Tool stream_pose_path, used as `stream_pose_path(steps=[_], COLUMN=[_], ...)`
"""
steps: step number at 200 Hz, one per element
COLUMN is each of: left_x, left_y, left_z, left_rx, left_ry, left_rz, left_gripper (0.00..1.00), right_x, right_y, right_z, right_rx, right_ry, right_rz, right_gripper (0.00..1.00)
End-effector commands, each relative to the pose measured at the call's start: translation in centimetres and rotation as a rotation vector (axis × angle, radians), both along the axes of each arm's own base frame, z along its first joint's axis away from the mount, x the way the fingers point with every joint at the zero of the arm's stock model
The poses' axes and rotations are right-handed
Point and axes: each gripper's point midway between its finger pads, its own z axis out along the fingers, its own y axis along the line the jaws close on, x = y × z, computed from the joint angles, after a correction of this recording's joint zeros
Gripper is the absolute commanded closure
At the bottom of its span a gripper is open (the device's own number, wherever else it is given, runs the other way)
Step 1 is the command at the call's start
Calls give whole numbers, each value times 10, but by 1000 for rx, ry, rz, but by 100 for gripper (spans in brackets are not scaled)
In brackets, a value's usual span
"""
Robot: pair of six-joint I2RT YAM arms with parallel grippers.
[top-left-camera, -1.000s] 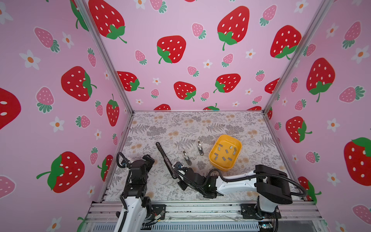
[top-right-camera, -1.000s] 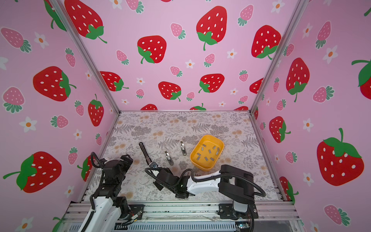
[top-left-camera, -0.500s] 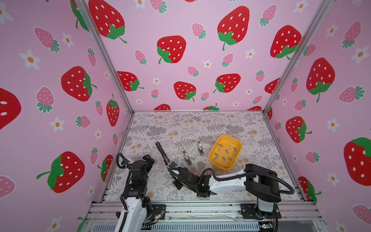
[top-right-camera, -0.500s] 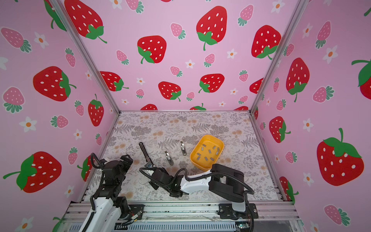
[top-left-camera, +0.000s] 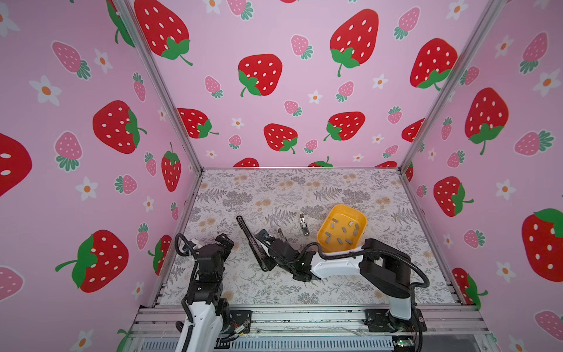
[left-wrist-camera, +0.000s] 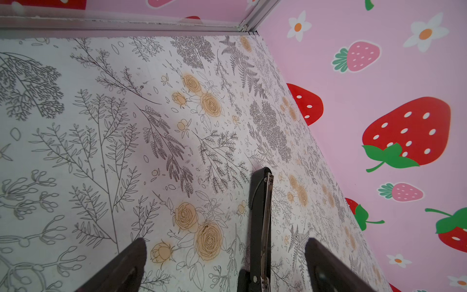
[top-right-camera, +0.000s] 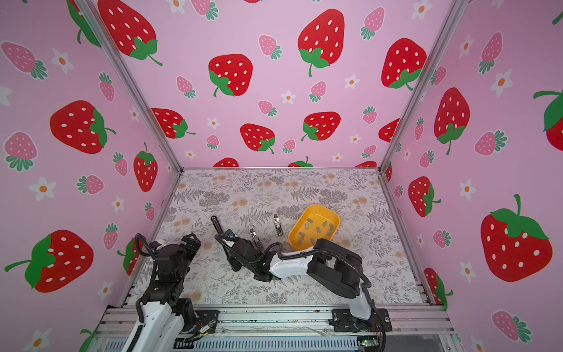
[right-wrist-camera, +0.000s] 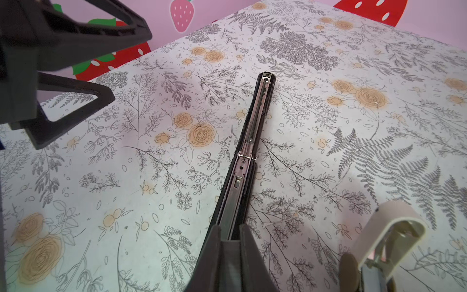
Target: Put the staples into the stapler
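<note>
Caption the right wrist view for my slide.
Right gripper pinches a grey staple strip above the opened black stapler, its metal channel facing up.

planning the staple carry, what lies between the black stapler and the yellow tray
Between black stapler and yellow tray: a farther silvery tool and a nearer silvery tool, in both top views.

Near end of stapler (right-wrist-camera: pixel 249 141) hid by R gripper (right-wrist-camera: pixel 229 231); cut off by edge in L wrist view; staples (top-left-camera: pixel 343 229) too small for detail.
</note>
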Motion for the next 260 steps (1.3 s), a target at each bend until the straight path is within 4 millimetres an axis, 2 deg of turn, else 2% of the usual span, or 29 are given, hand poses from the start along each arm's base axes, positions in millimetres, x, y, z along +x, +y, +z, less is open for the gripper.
stream_pose_path(steps=[1, 122, 260], left_x=[-5, -5, -5], left_y=[5, 6, 5], left_z=[-5, -4, -4], left_rx=[-3, -4, -7], left_ry=[12, 8, 4], left_rz=[34, 36, 36], left_gripper=[1, 1, 1], right_x=[-3, -4, -2], right_y=[9, 20, 20], right_z=[-6, -23, -33], right_rx=[-17, -43, -65], right_ry=[6, 51, 63], right_rz=[34, 37, 17], right_gripper=[85, 85, 85])
